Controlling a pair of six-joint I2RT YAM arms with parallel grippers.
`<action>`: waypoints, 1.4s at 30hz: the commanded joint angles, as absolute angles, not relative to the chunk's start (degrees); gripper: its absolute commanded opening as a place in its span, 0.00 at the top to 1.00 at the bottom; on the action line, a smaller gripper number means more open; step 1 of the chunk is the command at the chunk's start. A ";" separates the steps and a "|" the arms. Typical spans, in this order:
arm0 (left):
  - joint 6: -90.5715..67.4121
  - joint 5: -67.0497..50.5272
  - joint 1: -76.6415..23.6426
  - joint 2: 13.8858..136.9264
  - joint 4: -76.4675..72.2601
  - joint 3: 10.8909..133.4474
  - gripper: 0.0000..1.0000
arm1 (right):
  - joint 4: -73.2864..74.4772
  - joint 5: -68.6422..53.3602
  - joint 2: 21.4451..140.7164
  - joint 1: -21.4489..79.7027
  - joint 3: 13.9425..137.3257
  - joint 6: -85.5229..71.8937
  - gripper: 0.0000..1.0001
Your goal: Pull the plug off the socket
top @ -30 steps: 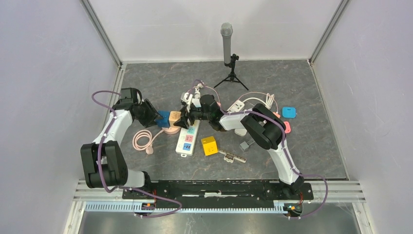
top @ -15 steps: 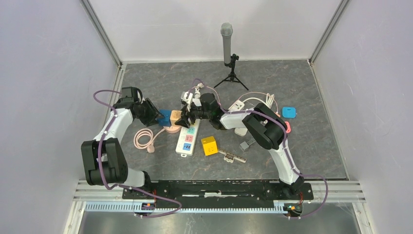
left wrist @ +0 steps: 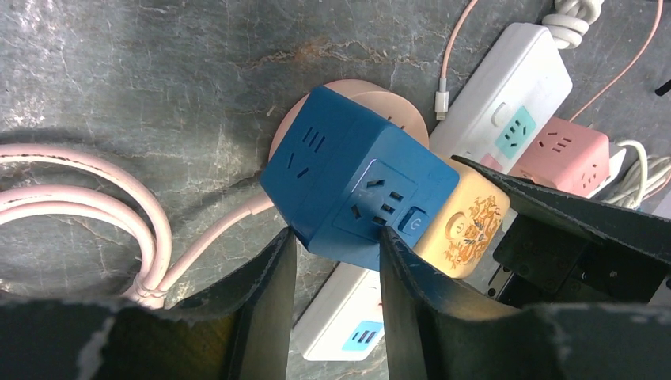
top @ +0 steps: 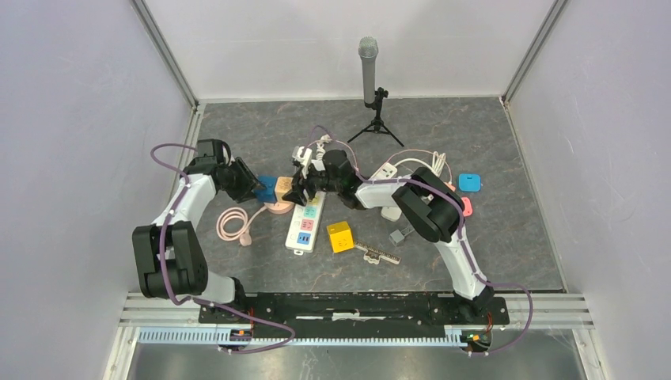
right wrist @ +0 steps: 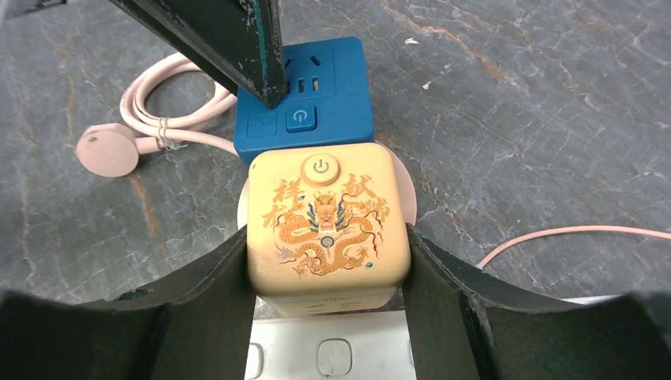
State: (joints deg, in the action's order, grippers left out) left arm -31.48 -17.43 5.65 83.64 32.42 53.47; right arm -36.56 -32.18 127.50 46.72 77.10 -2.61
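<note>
A blue cube socket (top: 267,188) and a beige cube plug block with a dragon print (top: 284,190) sit joined side by side above a pink round disc (top: 277,209). My left gripper (top: 255,187) is shut on the blue cube (left wrist: 348,182), one finger on each side of its near corner (left wrist: 332,245). My right gripper (top: 300,191) is shut on the beige cube (right wrist: 327,218), with its fingers pressed on both side faces (right wrist: 327,237). The blue cube (right wrist: 316,103) touches the beige cube's left face. The beige cube also shows in the left wrist view (left wrist: 471,226).
A white power strip (top: 305,226) lies under and in front of the cubes. A coiled pink cable (top: 232,226) lies at the left. A yellow cube (top: 340,235), a pink cube socket (left wrist: 566,154), more strips and cables lie at the right. A microphone on a tripod (top: 370,75) stands behind.
Both grippers and the two joined cubes have shifted slightly towards the far side of the table. Both grips are unchanged.
</note>
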 commanded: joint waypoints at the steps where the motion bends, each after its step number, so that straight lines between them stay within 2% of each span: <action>1: -27.98 -9.34 3.51 90.97 41.37 47.99 0.54 | -39.18 -33.98 123.78 52.81 82.01 1.35 1.00; 4: -27.87 -9.32 3.45 90.96 41.33 47.76 0.53 | -44.31 -34.50 122.78 51.71 79.33 -0.78 1.00; 8: -27.85 -9.65 3.12 91.44 41.40 47.82 0.54 | -64.37 -36.52 125.10 47.93 77.65 -23.48 1.00; 9: -27.78 -9.71 3.00 91.63 41.37 47.90 0.54 | -63.97 -37.45 125.73 48.13 79.19 -24.17 1.00; 13: -27.75 -9.82 2.72 92.04 41.40 48.34 0.54 | -43.91 -34.47 122.93 52.68 81.20 -1.24 1.00; 17: -27.52 -9.17 2.66 91.81 41.37 47.92 0.55 | -50.59 -35.10 121.43 52.29 76.26 -1.16 1.00; 22: -27.55 -7.81 1.94 91.68 41.76 47.81 0.55 | -76.83 -37.12 124.76 47.52 75.55 -29.43 1.00; 23: -27.75 -7.62 1.72 91.54 41.70 47.77 0.55 | -78.20 -37.58 125.55 47.44 76.97 -31.93 1.00; 25: -27.82 -7.10 1.50 91.32 41.73 47.80 0.55 | -73.80 -39.08 125.08 48.84 78.52 -27.96 1.00; 29: -27.89 -6.77 1.32 91.24 41.77 47.81 0.55 | -58.11 -37.58 121.38 51.98 77.35 -10.22 1.00; 37: -28.47 -8.24 1.29 88.69 41.75 49.42 0.55 | -59.95 -33.13 115.48 49.39 70.19 -10.10 1.00; 42: -28.26 -11.67 1.36 86.36 42.98 55.54 0.50 | -56.64 -28.92 109.25 48.02 65.10 -7.45 1.00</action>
